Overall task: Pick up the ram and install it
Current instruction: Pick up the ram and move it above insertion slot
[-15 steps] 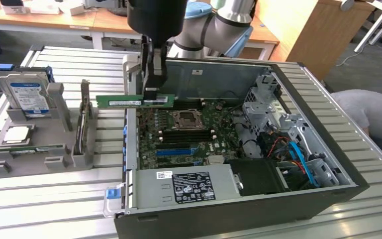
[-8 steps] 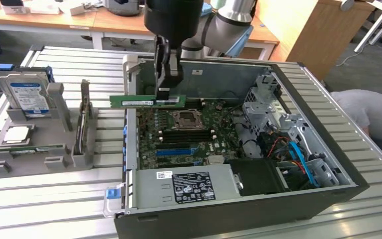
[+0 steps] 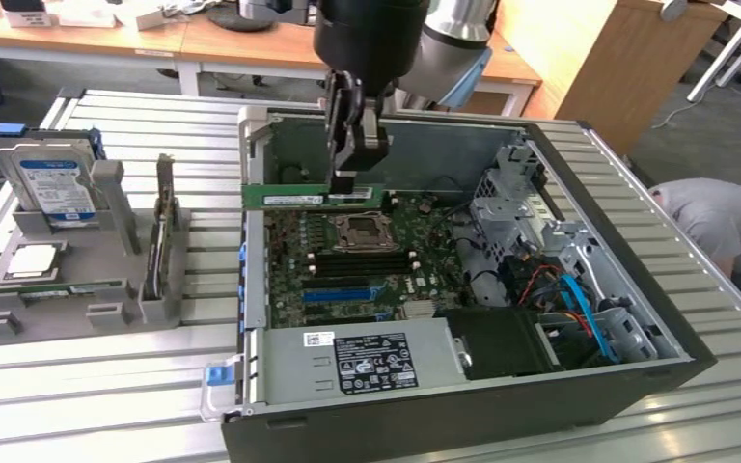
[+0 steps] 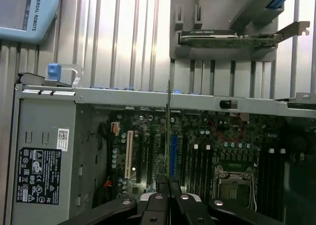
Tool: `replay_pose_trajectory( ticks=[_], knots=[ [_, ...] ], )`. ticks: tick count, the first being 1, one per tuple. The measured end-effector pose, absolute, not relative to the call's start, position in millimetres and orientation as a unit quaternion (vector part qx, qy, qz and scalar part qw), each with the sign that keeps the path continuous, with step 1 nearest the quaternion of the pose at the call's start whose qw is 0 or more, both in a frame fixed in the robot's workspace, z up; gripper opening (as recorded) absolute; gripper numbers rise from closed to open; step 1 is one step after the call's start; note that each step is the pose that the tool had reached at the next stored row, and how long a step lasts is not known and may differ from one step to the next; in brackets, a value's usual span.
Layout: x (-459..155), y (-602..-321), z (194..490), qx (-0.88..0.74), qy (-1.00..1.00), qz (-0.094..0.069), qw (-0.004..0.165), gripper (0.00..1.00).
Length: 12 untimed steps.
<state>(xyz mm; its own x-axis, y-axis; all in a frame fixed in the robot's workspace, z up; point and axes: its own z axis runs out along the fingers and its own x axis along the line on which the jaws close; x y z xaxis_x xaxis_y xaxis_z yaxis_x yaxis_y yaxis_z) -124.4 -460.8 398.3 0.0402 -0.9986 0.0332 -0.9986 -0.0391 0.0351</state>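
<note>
One arm hangs over the open PC case [image 3: 679, 338], gripper [image 3: 348, 183] pointing down w/ jaws clenched on the ram [image 3: 290, 198]. That green stick lies level, long edge down, gripped nearer its end on the exterior view's right. It sits over the motherboard [image 3: 332, 275], on the far side of the CPU socket [image 3: 364, 230]; can't tell if it touches a slot. In the wrist view the ram [image 4: 168, 126] shows edge-on, a thin line running out from the gripper [image 4: 168, 193] across the board.

On the exterior view's left, a gray holder [image 3: 100, 318] on the slatted desk [image 3: 88, 405] carries a hard drive [image 3: 49, 178], a square silver processor [image 3: 30, 262] and a 2nd green stick [image 3: 161, 236] standing on edge. A person [image 3: 725, 227] bends low at the exterior view's right.
</note>
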Motion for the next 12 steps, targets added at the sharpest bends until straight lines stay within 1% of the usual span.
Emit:
replay_pose_trajectory(
  ticks=[12],
  knots=[
    [-101,-461,398,0.717,-0.696,0.000,0.024,0.12]
  ],
)
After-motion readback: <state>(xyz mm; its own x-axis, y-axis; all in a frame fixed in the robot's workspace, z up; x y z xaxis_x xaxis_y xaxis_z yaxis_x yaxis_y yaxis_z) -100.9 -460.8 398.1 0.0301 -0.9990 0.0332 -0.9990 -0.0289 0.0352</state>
